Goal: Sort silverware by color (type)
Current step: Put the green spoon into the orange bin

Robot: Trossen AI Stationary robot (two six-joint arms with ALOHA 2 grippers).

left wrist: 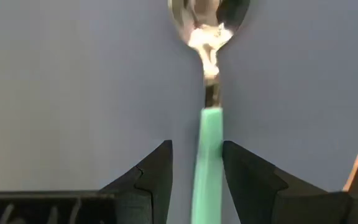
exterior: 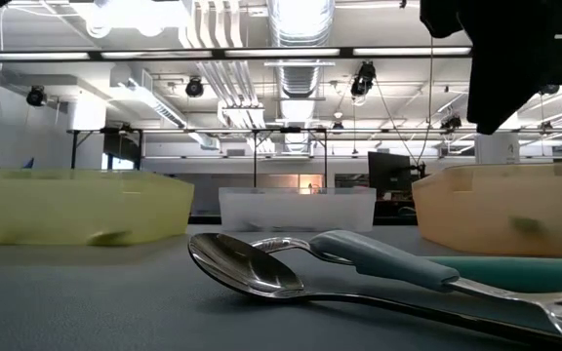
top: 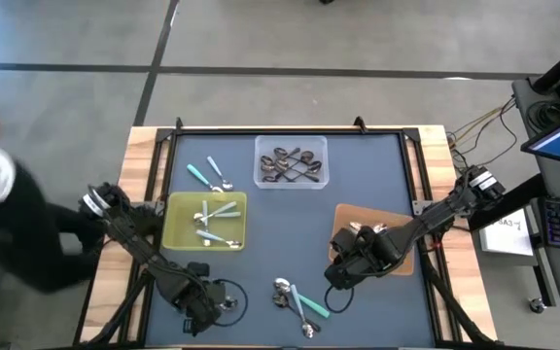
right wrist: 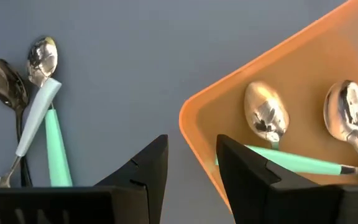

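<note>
A teal-green-handled spoon [left wrist: 208, 93] lies on the blue mat near the table's front left. My left gripper [left wrist: 196, 146] [top: 202, 306] points down over it, open, one finger on each side of the handle [left wrist: 207, 168]; a gap shows on one side. My right gripper [right wrist: 191, 140] [top: 343, 272] hangs open and empty above the near left corner of the orange tray [right wrist: 303, 62], which holds three teal-handled utensils [right wrist: 266, 118]. A small pile of silverware [top: 295, 297] lies near the front edge: a pale-blue-handled spoon [right wrist: 39, 112], a teal-handled one [right wrist: 58, 155] and a dark spoon [right wrist: 8, 87].
The yellow tray [top: 175, 233] at centre left holds pale-blue-handled spoons. A clear tray [top: 261, 146] at the far middle holds dark spoons. Two loose utensils [top: 210, 175] lie on the mat beyond the yellow tray. A person's dark sleeve [top: 8, 224] shows beside the table's left edge.
</note>
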